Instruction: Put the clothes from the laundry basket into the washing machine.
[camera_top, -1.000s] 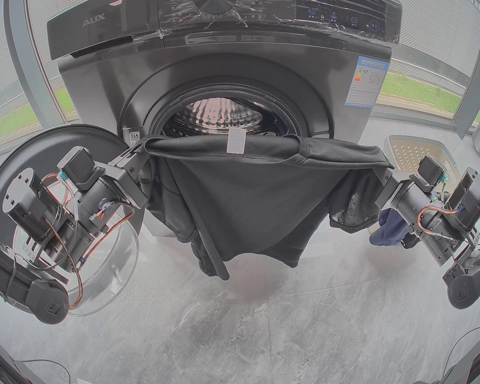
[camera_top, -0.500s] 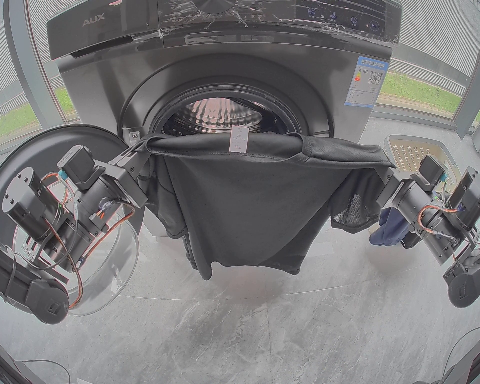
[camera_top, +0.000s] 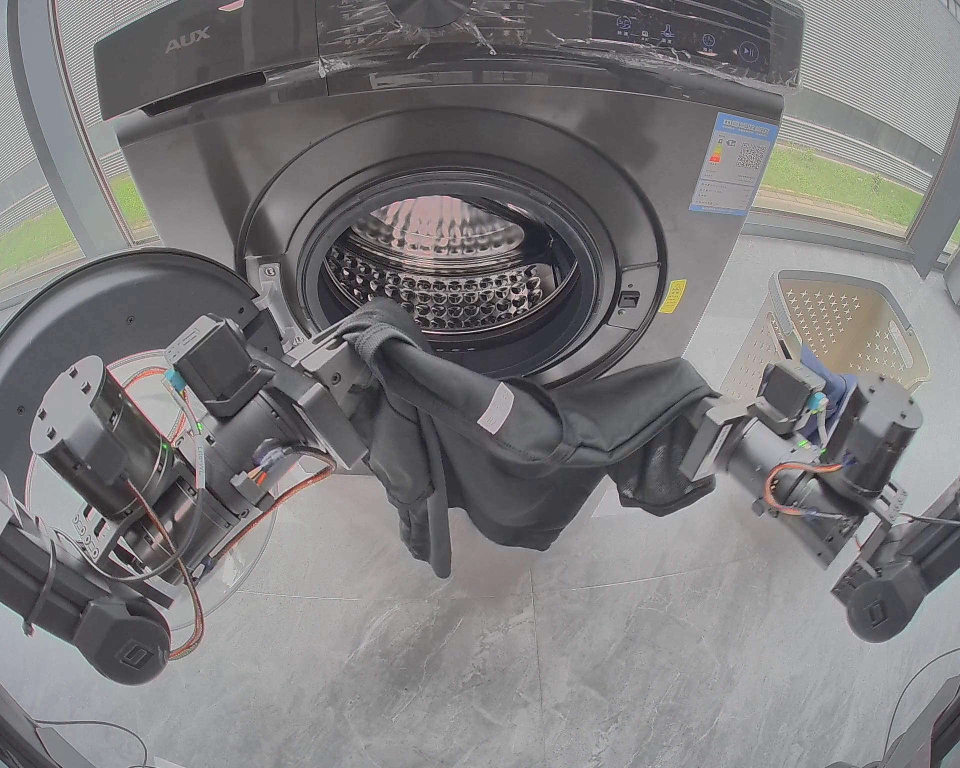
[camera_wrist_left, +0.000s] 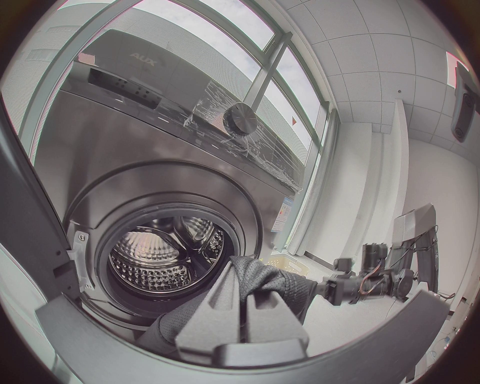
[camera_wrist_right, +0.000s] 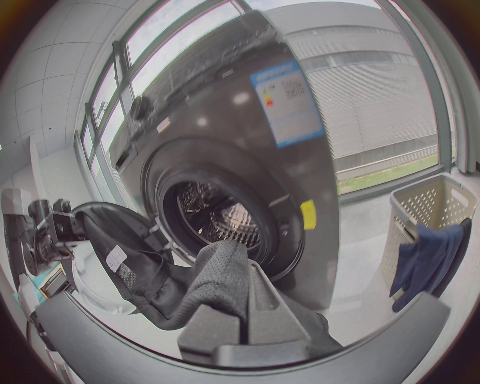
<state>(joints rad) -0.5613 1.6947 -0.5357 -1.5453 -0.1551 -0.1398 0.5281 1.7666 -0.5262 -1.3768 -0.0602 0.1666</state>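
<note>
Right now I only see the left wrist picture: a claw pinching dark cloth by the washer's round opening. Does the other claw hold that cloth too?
Observer: Yes. Its own wrist view shows the right gripper shut on the other end of the black garment.
Operator: Is the cloth pulled tight?
Observer: No. The head view shows it sagging between the arms, a fold dangling above the floor.
Operator: Anything left in the basket?
Observer: A blue garment hangs over the rim of the laundry basket.
</note>
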